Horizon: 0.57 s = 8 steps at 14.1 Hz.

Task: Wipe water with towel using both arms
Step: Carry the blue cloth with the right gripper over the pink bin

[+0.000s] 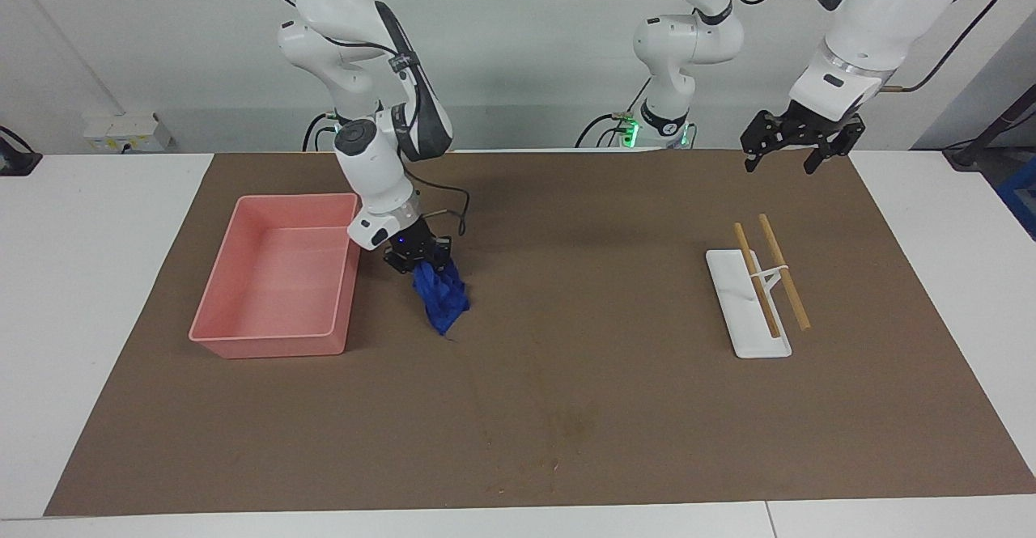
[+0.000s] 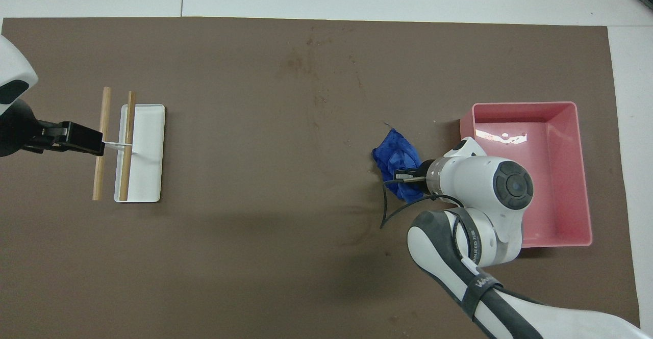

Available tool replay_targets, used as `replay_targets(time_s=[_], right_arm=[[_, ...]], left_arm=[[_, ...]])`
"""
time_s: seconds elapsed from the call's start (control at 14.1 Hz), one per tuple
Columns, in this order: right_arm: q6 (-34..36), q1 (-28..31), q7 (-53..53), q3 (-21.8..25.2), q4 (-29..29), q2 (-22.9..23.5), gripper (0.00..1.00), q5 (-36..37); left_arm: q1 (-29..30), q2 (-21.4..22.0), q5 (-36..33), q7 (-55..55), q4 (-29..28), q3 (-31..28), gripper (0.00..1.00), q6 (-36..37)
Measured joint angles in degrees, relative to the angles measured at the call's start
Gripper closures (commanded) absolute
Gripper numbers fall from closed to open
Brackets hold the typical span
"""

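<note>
Pink tray (image 1: 243, 295) beside towel (image 1: 441, 295); chopsticks (image 1: 769, 275) well apart.

My bench (image 1: 105, 279) is white, with a brown mat (image 1: 566, 376) covering most of it, leaving white at the edges. A pale wall (image 1: 526, 36) rises along one edge, with a socket box (image 1: 128, 132) near one corner.

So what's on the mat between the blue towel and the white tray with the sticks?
Nothing. In both views only bare brown mat lies between the towel, held by the right gripper, and the white tray.
</note>
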<state>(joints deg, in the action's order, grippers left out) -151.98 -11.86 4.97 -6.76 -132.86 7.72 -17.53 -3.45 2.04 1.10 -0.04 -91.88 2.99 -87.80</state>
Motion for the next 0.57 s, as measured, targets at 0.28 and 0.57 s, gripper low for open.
replay_targets(time_s=[0.28,0.57], right_arm=[[-0.1,2.42,0.0,0.01,2.41,1.92,1.0,0.0],[-1.62,2.67,0.08,-0.01,4.22,3.52,1.0,0.0]], left_arm=[[0.0,0.0,0.02,0.0,0.0,0.0,0.0,0.02],[0.05,0.0,0.03,0.0,0.0,-0.01,0.0,0.12]])
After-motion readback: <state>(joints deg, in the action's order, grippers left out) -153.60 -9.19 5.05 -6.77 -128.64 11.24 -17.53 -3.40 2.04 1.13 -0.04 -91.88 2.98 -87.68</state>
